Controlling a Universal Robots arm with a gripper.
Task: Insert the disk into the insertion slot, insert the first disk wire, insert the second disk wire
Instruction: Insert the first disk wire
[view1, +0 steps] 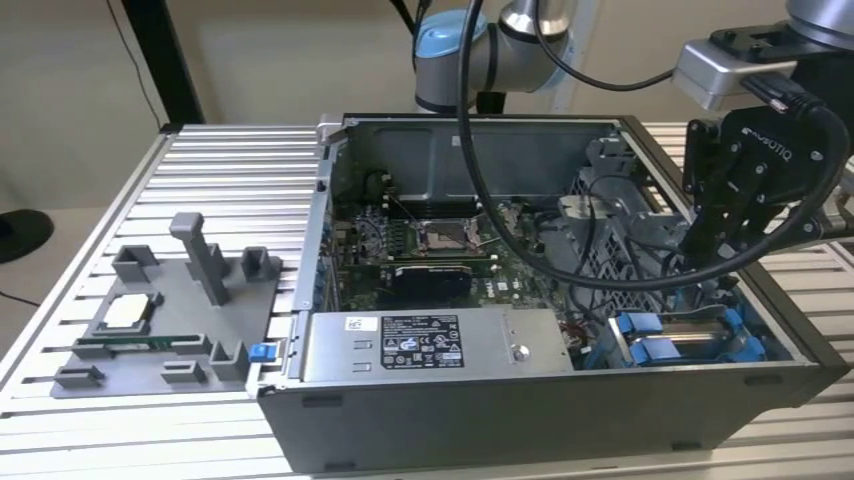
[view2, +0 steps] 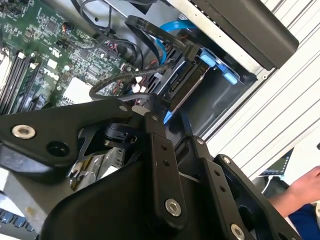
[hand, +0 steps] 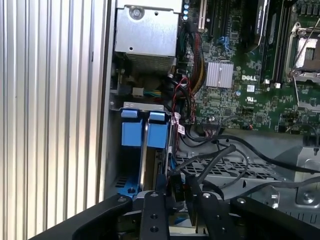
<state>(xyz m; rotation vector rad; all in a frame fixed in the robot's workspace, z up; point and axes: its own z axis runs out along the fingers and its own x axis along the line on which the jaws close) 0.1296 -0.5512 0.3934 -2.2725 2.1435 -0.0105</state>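
Note:
The disk (hand: 144, 160) stands on edge inside the insertion slot (hand: 131, 134), between its blue clips, at the case's corner on the exterior view's right (view1: 694, 322). In the second wrist view the disk (view2: 187, 82) lies under black wires, with blue tabs (view2: 220, 70) at its end. My black gripper (view1: 697, 262) reaches down into the case just above that bay. Its fingers (hand: 150, 212) are shut on the black connector of a disk wire (hand: 176, 187), held close to the disk's end (view2: 155, 114). A blue wire (view2: 170, 30) curves toward the disk.
A silver box with a black-and-white label (view1: 427, 345) sits along the case's front. The green motherboard (view1: 427, 245) fills the case floor. A grey metal cage (view1: 614, 225) and loose black cables crowd the gripper. A grey fixture (view1: 174, 320) stands on the slatted table. A person's hand (view2: 300, 190) is nearby.

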